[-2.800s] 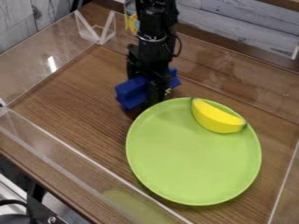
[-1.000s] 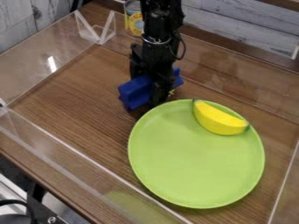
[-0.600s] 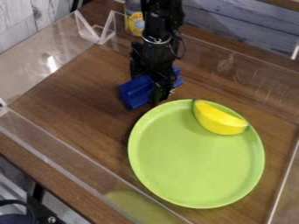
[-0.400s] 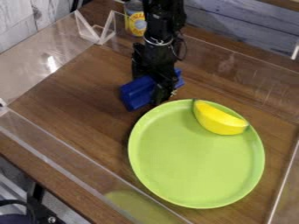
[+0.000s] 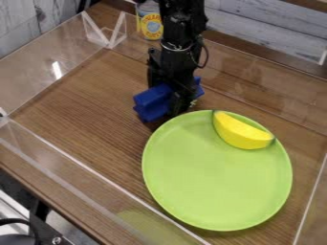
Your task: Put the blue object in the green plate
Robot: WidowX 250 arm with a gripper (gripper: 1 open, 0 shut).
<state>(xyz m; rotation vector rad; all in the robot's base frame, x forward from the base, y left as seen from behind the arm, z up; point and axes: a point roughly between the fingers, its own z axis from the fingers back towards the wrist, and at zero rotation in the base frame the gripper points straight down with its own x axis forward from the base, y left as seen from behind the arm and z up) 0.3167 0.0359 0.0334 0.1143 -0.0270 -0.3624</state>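
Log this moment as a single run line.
gripper: at blue block, grip unclear | blue block: beside plate, not in it | green plate: holds yellow wedge | task: unfinished

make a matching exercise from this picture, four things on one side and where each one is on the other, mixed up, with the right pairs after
1. deep-blue rectangular block
2. yellow banana-like wedge
3. round lime-green plastic plate
4. black gripper

A. on the plate's rim area
B. at the block
C. beside the plate, not on it
D. under the yellow wedge

Pairs: 1-C; 2-A; 3-D; 4-B
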